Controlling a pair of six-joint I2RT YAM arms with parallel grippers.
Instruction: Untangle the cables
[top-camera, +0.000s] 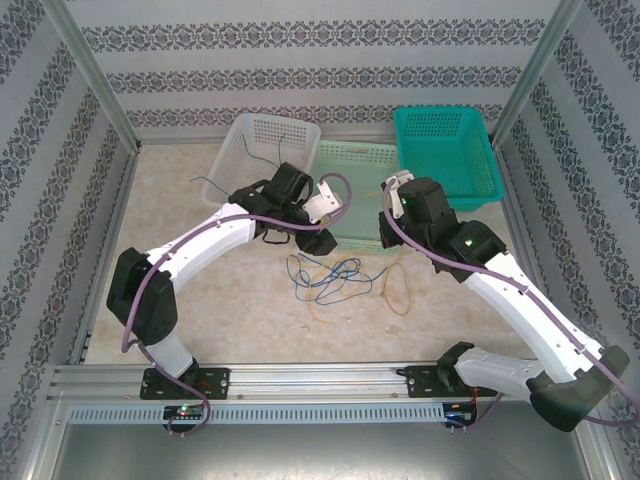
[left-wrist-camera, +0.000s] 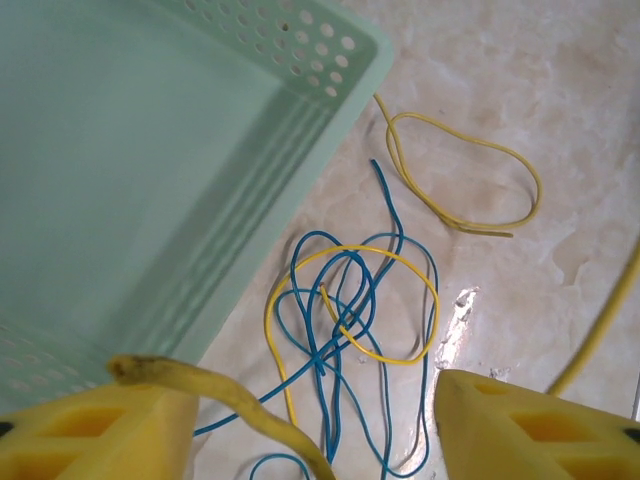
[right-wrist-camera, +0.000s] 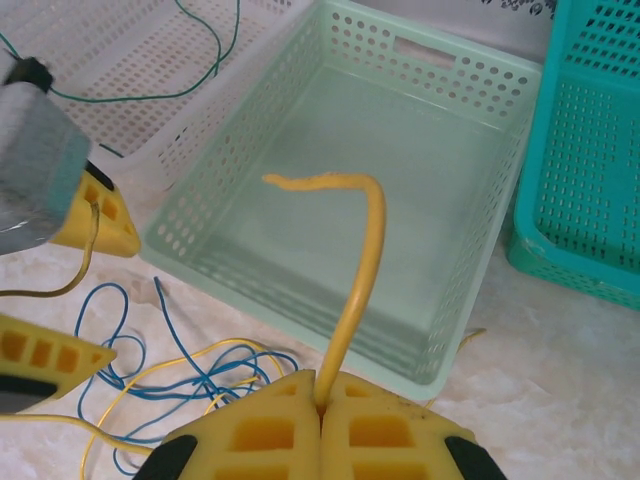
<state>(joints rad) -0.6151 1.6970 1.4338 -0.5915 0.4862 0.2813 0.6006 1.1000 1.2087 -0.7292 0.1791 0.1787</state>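
Note:
The cables lie as a tangle of blue and yellow wires on the table in front of the pale green basket. A separate yellow loop lies to their right. My right gripper is shut on a yellow cable that arches up over the basket. My left gripper hovers over the tangle with its jaws apart, and a yellow cable crosses the gap close to the left finger. A green cable lies in the white basket.
Three baskets stand along the back: white at the left, pale green in the middle, teal at the right. The pale green basket's near rim is close to the tangle. Metal frame posts and patterned walls surround the table.

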